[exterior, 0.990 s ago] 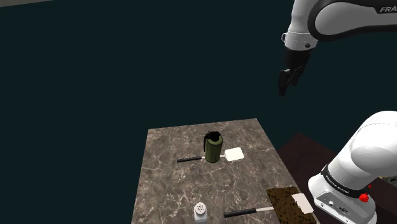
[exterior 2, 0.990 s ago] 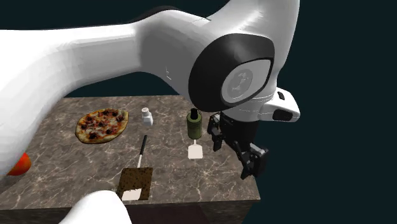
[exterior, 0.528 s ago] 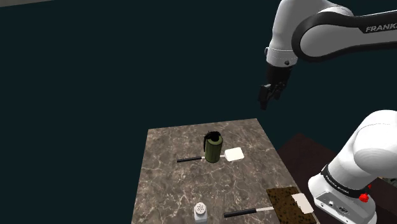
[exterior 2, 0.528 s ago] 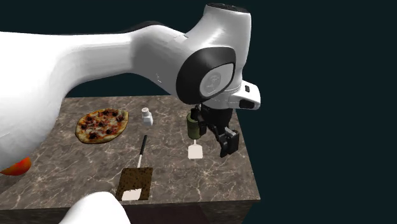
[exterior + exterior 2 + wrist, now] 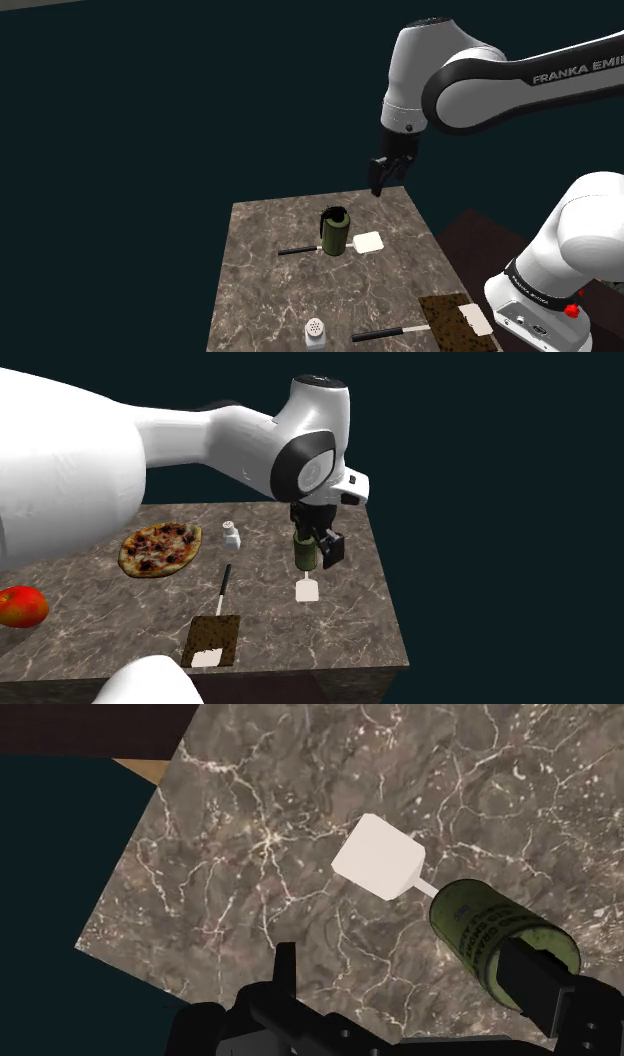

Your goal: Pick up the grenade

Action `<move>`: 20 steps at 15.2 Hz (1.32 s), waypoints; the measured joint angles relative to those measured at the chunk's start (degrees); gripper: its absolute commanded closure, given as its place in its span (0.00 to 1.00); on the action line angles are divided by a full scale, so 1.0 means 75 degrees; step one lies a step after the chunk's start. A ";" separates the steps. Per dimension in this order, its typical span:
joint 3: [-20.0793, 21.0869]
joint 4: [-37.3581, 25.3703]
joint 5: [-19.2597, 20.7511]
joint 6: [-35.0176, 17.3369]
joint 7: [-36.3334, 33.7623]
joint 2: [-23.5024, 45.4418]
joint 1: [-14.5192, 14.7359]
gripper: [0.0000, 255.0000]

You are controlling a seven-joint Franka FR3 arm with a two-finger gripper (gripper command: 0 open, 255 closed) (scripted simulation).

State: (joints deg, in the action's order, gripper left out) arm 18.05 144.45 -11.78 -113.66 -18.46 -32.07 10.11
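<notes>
Shoulder view: the black gripper (image 5: 380, 183) is seen hanging above the far end of the marble table (image 5: 290, 300), up and right of the olive-green grenade (image 5: 334, 233), which is stood upright on a white spatula (image 5: 368, 241). Second exterior view: the gripper (image 5: 327, 549) is caught just right of the grenade (image 5: 304, 550). Wrist view: the fingers (image 5: 285, 966) are spread, nothing is clasped, and the grenade (image 5: 470, 919) is seen beside one finger.
</notes>
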 measured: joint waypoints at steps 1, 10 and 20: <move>0.0166 -0.0063 -0.0072 -0.0194 -0.0177 0.0191 0.0049 0.00; 0.1337 -0.0814 -0.0114 -0.1707 -0.1537 0.1951 0.0178 0.00; 0.1525 -0.0519 0.0014 -0.2547 -0.1686 0.2492 0.0135 1.00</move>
State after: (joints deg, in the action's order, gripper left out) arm 29.49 140.56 -11.67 -132.76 -31.10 -13.38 11.12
